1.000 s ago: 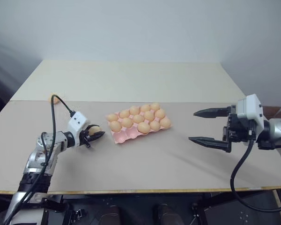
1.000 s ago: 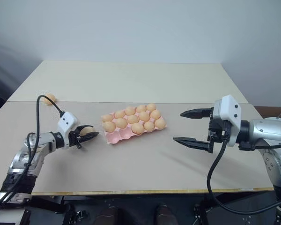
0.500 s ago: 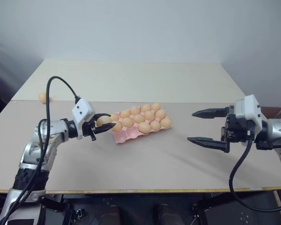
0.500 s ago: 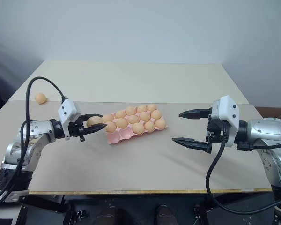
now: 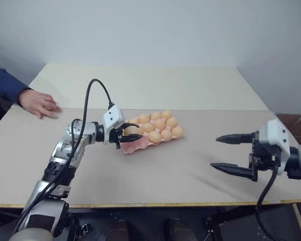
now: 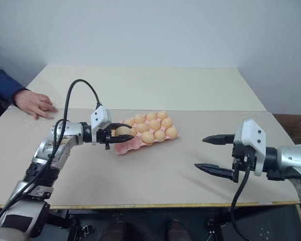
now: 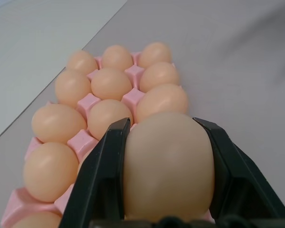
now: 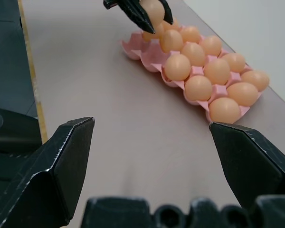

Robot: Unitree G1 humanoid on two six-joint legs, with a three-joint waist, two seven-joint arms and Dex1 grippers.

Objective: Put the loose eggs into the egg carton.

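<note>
**Egg carried to carton's open end; right arm standing clear**

The left gripper (image 5: 132, 135) is clamped on one egg (image 7: 168, 166) from both sides, holding it over the egg carton (image 5: 140, 144) at its near-left end, where empty cups remain; presumably lined up for lowering. The carton lies mid-tabletop. The right gripper (image 5: 237, 153) hangs with jaws wide apart and nothing between them, near the tabletop's right edge. A person's hand (image 5: 39, 103) rests at the left edge.
</note>
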